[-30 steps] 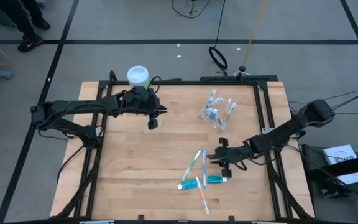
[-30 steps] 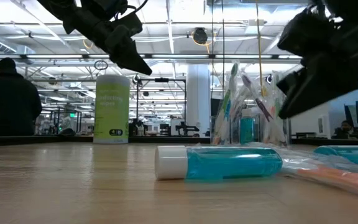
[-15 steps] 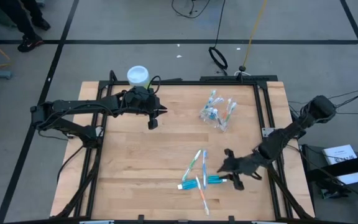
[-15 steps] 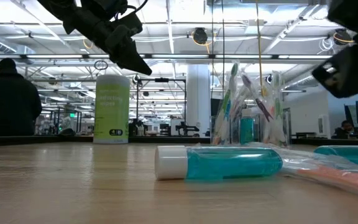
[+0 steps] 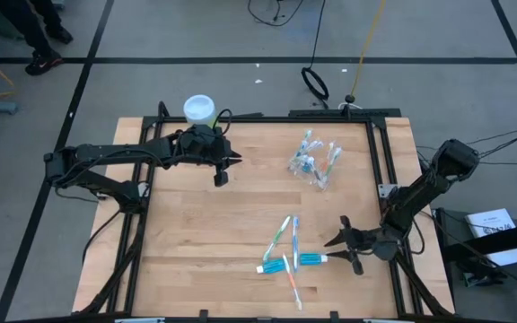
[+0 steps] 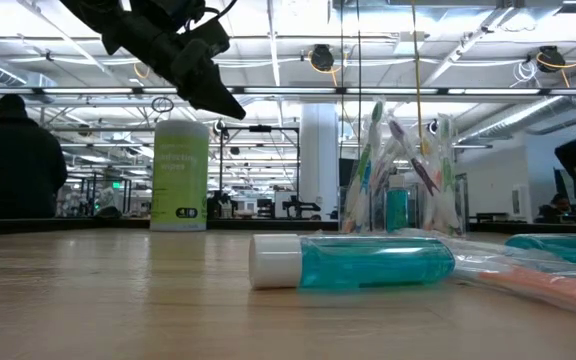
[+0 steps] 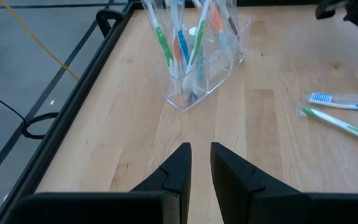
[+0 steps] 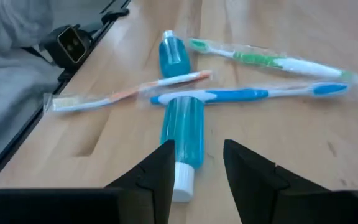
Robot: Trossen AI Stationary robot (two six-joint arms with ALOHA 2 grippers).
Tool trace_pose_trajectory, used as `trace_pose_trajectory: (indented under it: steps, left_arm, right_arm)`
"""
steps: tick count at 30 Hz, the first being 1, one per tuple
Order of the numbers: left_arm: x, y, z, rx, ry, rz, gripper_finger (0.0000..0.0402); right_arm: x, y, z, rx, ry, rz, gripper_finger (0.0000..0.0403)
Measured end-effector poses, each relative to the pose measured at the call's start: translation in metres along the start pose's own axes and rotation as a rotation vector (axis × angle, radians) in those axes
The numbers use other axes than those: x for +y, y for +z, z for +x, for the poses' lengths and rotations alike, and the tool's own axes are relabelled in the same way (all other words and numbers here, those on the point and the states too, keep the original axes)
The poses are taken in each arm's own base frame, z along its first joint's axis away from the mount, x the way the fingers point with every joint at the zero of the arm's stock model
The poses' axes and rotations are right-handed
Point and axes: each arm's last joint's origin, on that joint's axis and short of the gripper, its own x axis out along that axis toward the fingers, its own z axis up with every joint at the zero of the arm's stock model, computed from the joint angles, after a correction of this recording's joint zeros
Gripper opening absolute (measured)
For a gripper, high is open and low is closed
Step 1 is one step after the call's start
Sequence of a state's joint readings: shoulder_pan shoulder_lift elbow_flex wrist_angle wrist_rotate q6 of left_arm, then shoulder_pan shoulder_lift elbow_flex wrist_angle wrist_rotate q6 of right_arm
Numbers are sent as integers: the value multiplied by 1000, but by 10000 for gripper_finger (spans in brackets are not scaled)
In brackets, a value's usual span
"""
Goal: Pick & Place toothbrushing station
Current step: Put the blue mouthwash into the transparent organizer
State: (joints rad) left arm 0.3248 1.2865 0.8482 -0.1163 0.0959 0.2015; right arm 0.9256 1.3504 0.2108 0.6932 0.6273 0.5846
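Wooden surface carrying the toothbrushing station, with both arms above it. Left end effector hangs over the far part of the surface, its two fingers drawn narrow with a thin gap between them and nothing held. Right end effector sits low near the near right edge, its fingers partly open and empty.

Light-green canister with a white lid stands upright at the far edge, just behind the left end effector. Clear plastic cup stands upright ahead of the left end effector, well apart from it, holding a bundle of toothbrushes in green, blue, orange and white, all leaning outward.

Directly ahead of the right end effector lies a blue toothpaste tube, on its side, white cap pointing toward the fingers. A blue toothbrush lies across that tube; an orange toothbrush and a second blue tube lie just beyond; a green toothbrush lies farthest from the fingers.

A person stands in the room behind the surface.
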Motion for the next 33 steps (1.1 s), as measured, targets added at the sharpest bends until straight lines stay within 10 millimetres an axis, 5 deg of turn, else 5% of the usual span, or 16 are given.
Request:
trace_pose_trajectory:
  steps: [24,33]
  left_arm:
    - [2,10,-1,-101,20,-13,67]
    - [2,11,-1,-111,22,-14,67]
  right_arm:
    - [8,-41,31,73,-15,-96,120]
    - [15,-40,38,57,-27,-166,91]
